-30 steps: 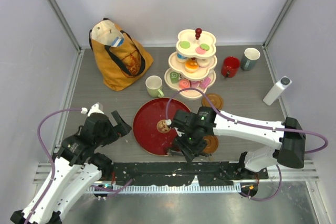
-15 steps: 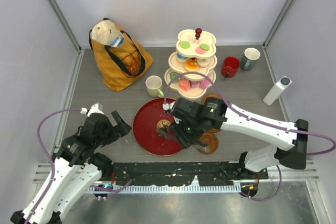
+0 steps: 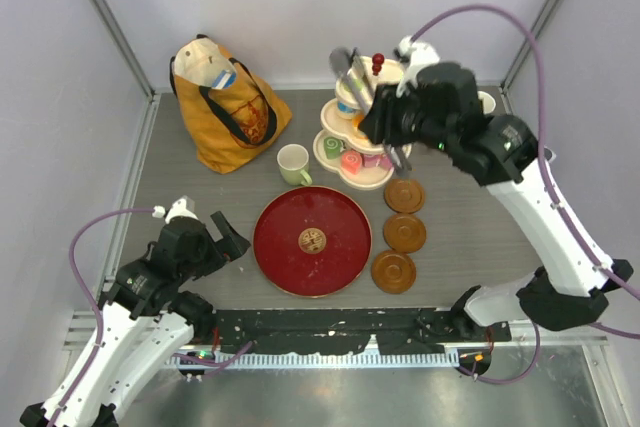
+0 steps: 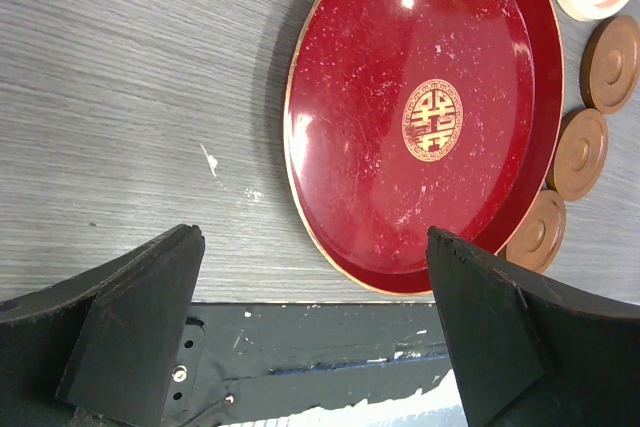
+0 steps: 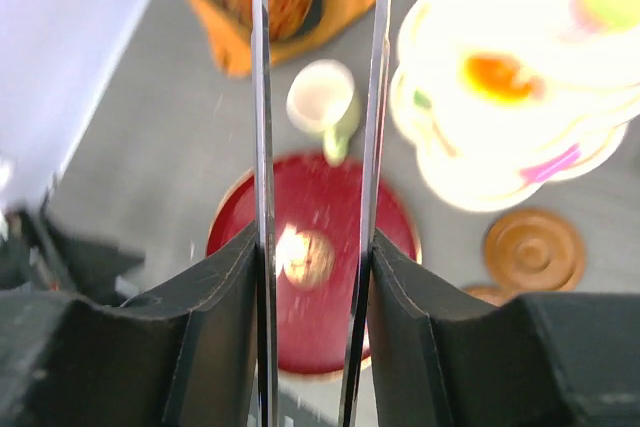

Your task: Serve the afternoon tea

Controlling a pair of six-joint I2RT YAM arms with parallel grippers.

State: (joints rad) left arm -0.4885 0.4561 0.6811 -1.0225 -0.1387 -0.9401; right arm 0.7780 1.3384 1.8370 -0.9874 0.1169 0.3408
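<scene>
The toy pastries (image 3: 350, 160) sit on a white three-tier stand (image 3: 330, 153) at the back. My right gripper (image 3: 385, 115) is raised in front of the stand. It is shut on metal tongs (image 3: 350, 69) that point at the upper tiers. In the right wrist view the tongs (image 5: 262, 147) run between my fingers (image 5: 225, 317), with the stand (image 5: 520, 77) blurred to the right. The pale green mug (image 3: 293, 163) stands left of the stand and shows in the right wrist view (image 5: 322, 97). The grey-blue mug (image 3: 487, 99) peeks out behind my right arm. The red mug is hidden. My left gripper (image 3: 225, 237) is open and empty.
The big dark-red tray (image 3: 275, 247) lies at centre front, with nothing on it, and shows in the left wrist view (image 4: 330, 87). Three brown coasters (image 3: 404, 196) lie in a row to its right. A mustard tote bag (image 3: 225, 107) stands at the back left.
My right arm has lifted from the tray's front edge and swung back up to the tiered stand with the tongs. The left arm has not moved.
</scene>
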